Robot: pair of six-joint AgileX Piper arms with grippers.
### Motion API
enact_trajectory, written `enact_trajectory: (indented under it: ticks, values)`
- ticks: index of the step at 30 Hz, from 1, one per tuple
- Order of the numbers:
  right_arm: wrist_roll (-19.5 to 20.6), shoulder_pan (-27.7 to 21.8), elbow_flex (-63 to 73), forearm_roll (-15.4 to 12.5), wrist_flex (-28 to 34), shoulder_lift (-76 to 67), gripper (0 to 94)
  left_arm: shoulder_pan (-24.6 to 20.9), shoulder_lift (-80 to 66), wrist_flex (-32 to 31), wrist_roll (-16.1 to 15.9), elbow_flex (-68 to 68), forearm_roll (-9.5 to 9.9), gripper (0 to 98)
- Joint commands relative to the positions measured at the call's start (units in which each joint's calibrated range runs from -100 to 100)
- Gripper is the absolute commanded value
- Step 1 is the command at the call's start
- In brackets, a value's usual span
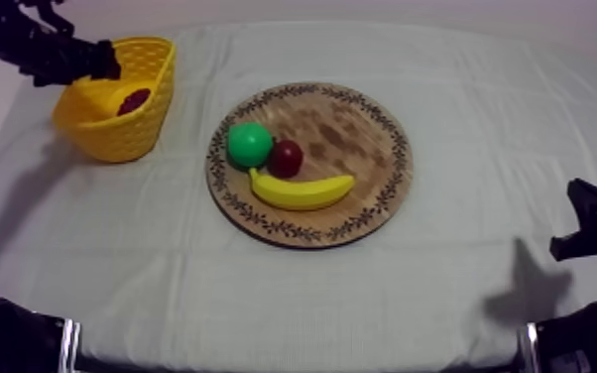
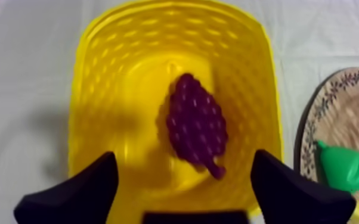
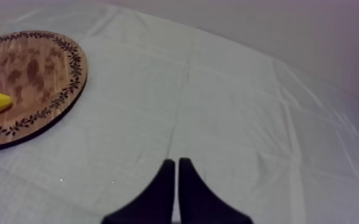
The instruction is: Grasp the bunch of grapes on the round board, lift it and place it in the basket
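The purple bunch of grapes (image 2: 197, 124) lies on the floor of the yellow basket (image 2: 98, 89), and shows as a dark patch (image 1: 134, 100) inside the basket (image 1: 114, 134) at the table's far left. My left gripper (image 2: 185, 179) hangs open just above the basket, its two fingers wide apart with nothing between them; from above it (image 1: 102, 62) sits over the basket's back rim. The round wooden board (image 1: 362, 139) holds a green pear (image 1: 249, 144), a small red fruit (image 1: 286, 158) and a banana (image 1: 300, 190). My right gripper (image 3: 177, 170) is shut over bare cloth.
The board (image 3: 33, 77) lies to the left of my right gripper, which rests low at the table's right edge (image 1: 590, 223). The pear (image 2: 343, 168) and the board's rim (image 2: 313, 119) sit just right of the basket. Open cloth surrounds the board.
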State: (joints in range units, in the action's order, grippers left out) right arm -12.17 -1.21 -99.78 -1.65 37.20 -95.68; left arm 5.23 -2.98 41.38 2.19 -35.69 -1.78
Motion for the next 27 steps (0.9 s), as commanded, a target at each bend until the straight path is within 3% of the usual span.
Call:
enact_trajectory:
  ticks: [1,9,20,27]
  values:
    - [-0.01,-0.01,0.01,0.02,-0.02,0.0,0.5,-0.15,-5.02,-0.71,-0.08,-5.12,-0.07,73.6]
    - [-0.01,-0.01,0.01,0.02,-0.02,0.0,0.5,-1.43,-18.05,-5.05,-0.67,-18.92,0.0,50.7]
    - [-0.01,-0.01,0.01,0.02,-0.02,0.0,0.5,-2.7,-33.62,-9.51,-4.27,-33.48,0.6,18.3]
    - [-0.01,-0.01,0.01,0.02,-0.02,0.0,0.5,-3.16,-45.76,-10.38,-5.05,-41.06,0.87,4.5]
